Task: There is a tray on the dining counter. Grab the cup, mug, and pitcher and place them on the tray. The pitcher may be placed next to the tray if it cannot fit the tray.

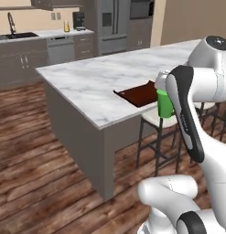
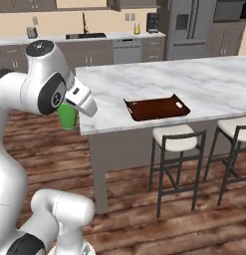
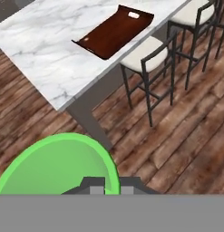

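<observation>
Here the hand [image 3: 112, 182] is pinching the rim of the green cup [image 2: 67, 116], holding it over the wooden floor [image 3: 186, 136], apart from the bench [image 2: 144, 84] bearing the tray [image 2: 157, 108].

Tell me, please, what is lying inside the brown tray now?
Nothing lies inside the tray: its dark floor is bare on the dining counter. The cup hangs in the shut gripper, off the counter.

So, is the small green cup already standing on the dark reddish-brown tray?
No, the green cup hangs at the gripper over the wooden floor, apart from the tray.
</observation>
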